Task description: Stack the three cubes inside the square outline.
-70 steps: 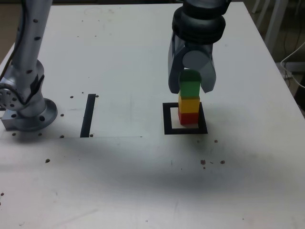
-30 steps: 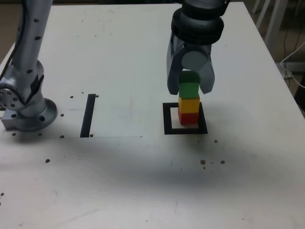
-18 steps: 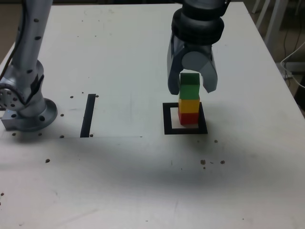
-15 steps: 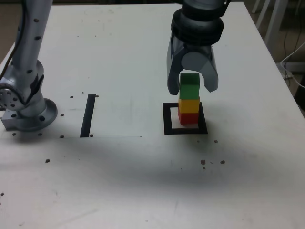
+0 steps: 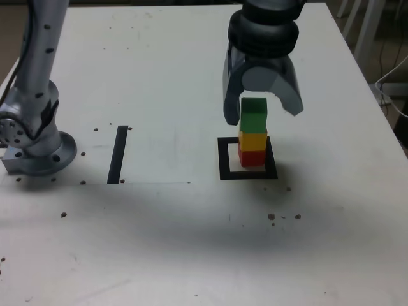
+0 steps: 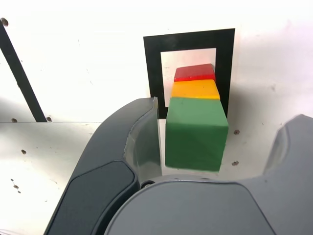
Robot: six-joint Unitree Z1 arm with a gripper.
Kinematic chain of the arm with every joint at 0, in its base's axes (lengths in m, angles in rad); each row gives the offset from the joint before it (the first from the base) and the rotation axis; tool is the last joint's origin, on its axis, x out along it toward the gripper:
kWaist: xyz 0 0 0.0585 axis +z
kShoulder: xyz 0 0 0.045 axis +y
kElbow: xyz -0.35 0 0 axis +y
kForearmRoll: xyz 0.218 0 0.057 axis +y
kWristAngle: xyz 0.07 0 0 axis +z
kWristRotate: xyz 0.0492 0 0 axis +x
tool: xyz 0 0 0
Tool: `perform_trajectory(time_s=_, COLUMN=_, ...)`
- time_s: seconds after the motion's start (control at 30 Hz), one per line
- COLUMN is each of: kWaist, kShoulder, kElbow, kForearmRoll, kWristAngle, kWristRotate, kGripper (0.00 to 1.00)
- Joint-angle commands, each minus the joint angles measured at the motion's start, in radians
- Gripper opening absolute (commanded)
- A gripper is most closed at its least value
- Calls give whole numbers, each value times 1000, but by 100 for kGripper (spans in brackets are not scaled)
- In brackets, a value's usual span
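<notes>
- Up front, the table (image 5: 191, 242) was white and bare-looking with small dark specks scattered over it.
- Square outline (image 5: 248, 159) sat toward the exterior view's right, thick black frame, white centre.
- Red cube (image 5: 252, 157) was at the bottom, inside the outline's white centre.
- Yellow cube (image 5: 253, 139) sat on the red one; green cube (image 5: 254, 115) sat on the yellow, top of the stack.
- Stack stood upright, cubes roughly lined up; in the wrist view the green cube (image 6: 196, 132) covered most of the yellow (image 6: 194, 89) and red (image 6: 194, 72).
- Gripper (image 5: 261, 113) hung over the stack with jaws spread wide, gripping nothing.
- One finger (image 5: 230, 95) was just beside the green cube on the exterior view's left; whether it touched, could not tell.
- Other finger (image 5: 288, 94) was swung out to the exterior view's right, clear of the cube.
- Black strip (image 5: 118, 153) lay well apart to the exterior view's left.
- Arm base (image 5: 35, 143) stood at the far left edge of the exterior view.
</notes>
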Motion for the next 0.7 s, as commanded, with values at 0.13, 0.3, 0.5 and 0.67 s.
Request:
perform_trajectory(time_s=0.13, kWaist=4, kShoulder=-69, kElbow=8, kForearmRoll=8, kWristAngle=-8, kWristRotate=19, kGripper=100)
perform_trajectory(time_s=0.3, kWaist=6, kShoulder=-138, kElbow=55, kForearmRoll=9, kWristAngle=-17, kWristRotate=24, kGripper=100)
perform_trajectory(time_s=0.5, kWaist=8, kShoulder=-241, kElbow=179, kForearmRoll=-1, kWristAngle=-19, kWristRotate=28, kGripper=100)
perform_trajectory(time_s=0.67, kWaist=13, kShoulder=-321, kElbow=325, kForearmRoll=-25, kWristAngle=-25, kWristRotate=30, kGripper=100)
